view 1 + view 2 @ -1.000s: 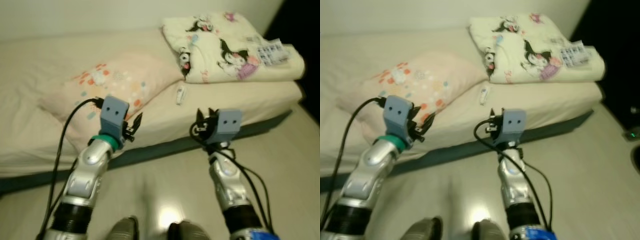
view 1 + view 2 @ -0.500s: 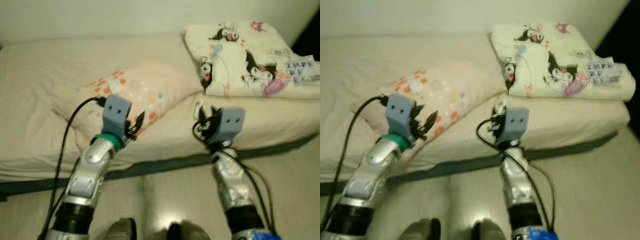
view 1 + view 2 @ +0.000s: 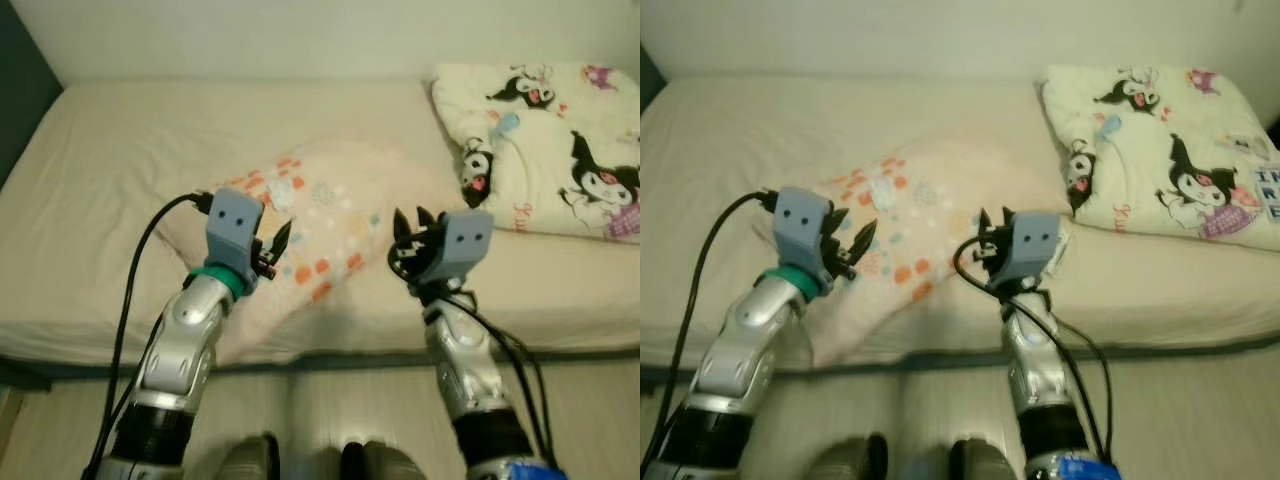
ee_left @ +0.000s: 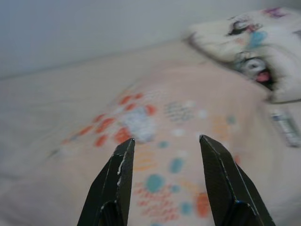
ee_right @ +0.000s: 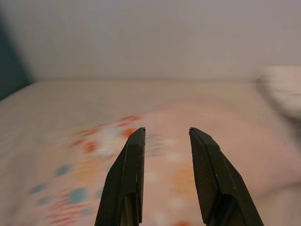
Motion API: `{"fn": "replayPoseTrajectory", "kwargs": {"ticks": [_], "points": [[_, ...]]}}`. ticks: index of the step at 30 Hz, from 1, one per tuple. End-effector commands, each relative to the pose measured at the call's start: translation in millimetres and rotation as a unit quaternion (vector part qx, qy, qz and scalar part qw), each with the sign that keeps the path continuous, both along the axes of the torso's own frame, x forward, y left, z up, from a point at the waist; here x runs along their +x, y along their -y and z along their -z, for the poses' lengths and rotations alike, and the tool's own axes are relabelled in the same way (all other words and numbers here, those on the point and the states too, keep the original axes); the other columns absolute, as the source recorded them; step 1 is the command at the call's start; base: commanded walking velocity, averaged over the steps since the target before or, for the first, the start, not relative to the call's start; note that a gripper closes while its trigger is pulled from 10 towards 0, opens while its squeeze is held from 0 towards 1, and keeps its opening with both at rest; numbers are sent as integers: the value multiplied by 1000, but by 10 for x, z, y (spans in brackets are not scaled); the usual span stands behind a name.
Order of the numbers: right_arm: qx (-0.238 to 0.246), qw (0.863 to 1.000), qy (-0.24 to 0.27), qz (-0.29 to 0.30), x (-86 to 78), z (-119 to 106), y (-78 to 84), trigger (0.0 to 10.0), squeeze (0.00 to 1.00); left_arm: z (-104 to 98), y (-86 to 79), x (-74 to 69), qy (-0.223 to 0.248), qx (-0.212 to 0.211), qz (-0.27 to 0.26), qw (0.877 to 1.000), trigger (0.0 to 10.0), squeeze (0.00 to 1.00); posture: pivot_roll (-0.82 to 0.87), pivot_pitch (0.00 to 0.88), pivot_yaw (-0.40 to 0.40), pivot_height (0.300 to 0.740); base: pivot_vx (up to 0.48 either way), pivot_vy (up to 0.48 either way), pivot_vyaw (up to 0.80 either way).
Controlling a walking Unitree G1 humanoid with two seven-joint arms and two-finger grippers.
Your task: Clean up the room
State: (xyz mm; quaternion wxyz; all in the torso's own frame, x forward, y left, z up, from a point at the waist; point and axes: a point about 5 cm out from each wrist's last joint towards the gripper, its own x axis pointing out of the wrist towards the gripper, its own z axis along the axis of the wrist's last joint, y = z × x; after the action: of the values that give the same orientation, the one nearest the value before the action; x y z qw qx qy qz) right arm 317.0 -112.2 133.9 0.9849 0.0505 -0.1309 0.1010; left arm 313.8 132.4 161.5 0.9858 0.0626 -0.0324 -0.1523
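A pale pink pillow (image 3: 330,215) with orange and blue prints lies skewed on the cream bed (image 3: 120,180), its corner hanging over the front edge. A folded cream blanket (image 3: 550,140) with cartoon prints sits at the bed's right end. My left gripper (image 3: 275,243) hovers open over the pillow's near left part. My right gripper (image 3: 409,222) hovers open by the pillow's right edge. Both wrist views look across the pillow (image 4: 164,113) (image 5: 164,155) between spread fingers (image 4: 120,174) (image 5: 131,174). A small white oblong object (image 4: 284,126) lies on the sheet beyond the pillow, toward the blanket.
The pale wall (image 3: 300,40) runs behind the bed, and a dark surface (image 3: 20,80) borders it at the far left. A strip of light floor (image 3: 310,400) and my feet lie below the mattress edge.
The whole view has swung leftward along the bed, so the pillow now sits centred before both grippers and the blanket at the right edge. Both arms keep their pose, fingers still apart.
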Motion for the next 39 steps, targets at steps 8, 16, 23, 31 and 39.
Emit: {"fn": "replayPoseTrajectory", "kwargs": {"ticks": [8, 16, 23, 31, 39], "points": [[5, 1000, -14, 5, -28, 74, 67, 10000, 0, 72, 24, -17, -14, -2, 3, 1000, 10000, 0, -5, 125, 35, 740, 345, 0, 0], [5, 1000, -15, 3, -31, 77, 71, 10000, 0, 71, 31, -14, -14, -2, 3, 1000, 10000, 0, -5, 125, 35, 740, 345, 0, 0], [4, 1000, -16, 4, -30, 80, 75, 10000, 0, 73, 30, -11, -14, -2, 3, 1000, 10000, 0, -6, 125, 34, 740, 336, 0, 0], [3, 1000, -16, 4, -30, 82, 79, 10000, 0, 84, 10, -12, -23, -12, -5, 1000, 10000, 0, -6, 124, 34, 740, 117, 0, 0], [2, 1000, -19, -1, -35, 94, 71, 10000, 0, 91, 11, -20, -24, -11, -2, 1000, 10000, 0, -7, 123, 35, 740, 0, 0, 0]]}}
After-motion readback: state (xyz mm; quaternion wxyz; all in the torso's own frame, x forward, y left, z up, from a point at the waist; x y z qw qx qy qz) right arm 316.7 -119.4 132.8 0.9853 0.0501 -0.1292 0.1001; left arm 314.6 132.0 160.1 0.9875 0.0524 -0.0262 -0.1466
